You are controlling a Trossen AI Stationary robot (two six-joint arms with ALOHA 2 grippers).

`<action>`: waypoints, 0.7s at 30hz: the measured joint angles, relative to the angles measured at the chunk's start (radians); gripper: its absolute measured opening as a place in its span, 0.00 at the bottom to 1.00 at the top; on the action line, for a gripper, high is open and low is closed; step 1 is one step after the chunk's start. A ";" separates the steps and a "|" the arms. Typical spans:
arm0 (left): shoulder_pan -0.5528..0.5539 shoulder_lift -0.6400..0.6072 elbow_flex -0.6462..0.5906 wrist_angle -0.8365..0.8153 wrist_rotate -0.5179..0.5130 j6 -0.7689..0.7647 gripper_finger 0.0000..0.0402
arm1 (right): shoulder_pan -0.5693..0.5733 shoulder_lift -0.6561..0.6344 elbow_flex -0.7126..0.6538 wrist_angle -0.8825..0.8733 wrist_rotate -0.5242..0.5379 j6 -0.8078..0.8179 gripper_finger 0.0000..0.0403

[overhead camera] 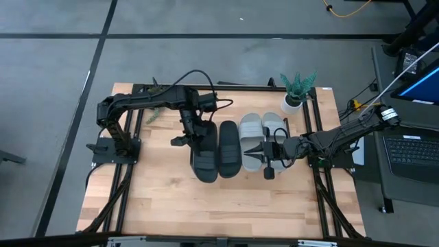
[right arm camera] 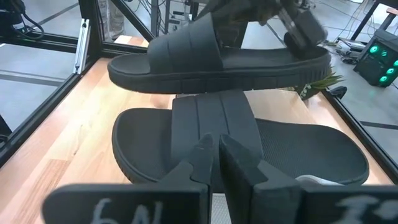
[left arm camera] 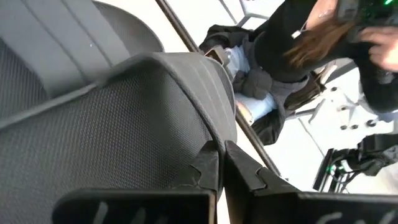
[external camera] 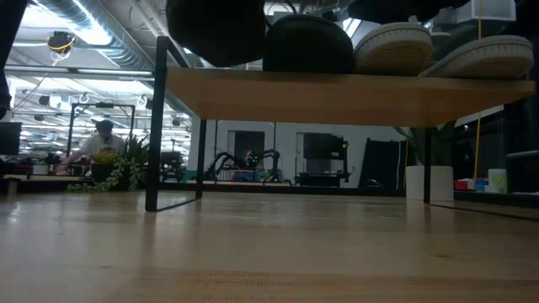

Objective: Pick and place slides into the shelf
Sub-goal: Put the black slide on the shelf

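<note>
**Four slides at the shelf, one black slide held in the air**

A big workshop room with grey floor sits around a wooden table (overhead camera: 171,206). A small green plant in a white pot (overhead camera: 295,92) stands at the far right corner of the table. A laptop (overhead camera: 415,147) sits off to the right side. In the low view, a person (external camera: 97,143) is far back in the room.

The shelf (external camera: 337,97) is a flat wood board on thin black legs in the middle of the table. On it lie one black slide (overhead camera: 229,149) and two grey slides (overhead camera: 260,137) side by side.

The left gripper (overhead camera: 194,130) is over the left end of the shelf. Its fingers (left arm camera: 208,165) are pressed together on the strap of the other black slide (overhead camera: 204,154). In the right wrist view this slide hangs tilted above the black slide that lies flat.

The right gripper (overhead camera: 269,152) is low over the grey slides. Its fingers (right arm camera: 199,158) look nearly pressed together, and they hold nothing that can be seen.
</note>
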 joint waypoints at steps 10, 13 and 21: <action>0.023 0.055 0.000 -0.016 0.000 -0.022 0.00 | 0.001 0.009 0.000 -0.035 -0.001 0.027 0.07; 0.025 0.055 0.000 -0.016 0.001 -0.022 0.00 | 0.001 0.022 0.000 -0.033 -0.001 0.024 0.07; 0.024 0.055 0.000 -0.017 -0.041 -0.020 0.01 | 0.001 0.042 0.000 -0.028 -0.001 0.024 0.07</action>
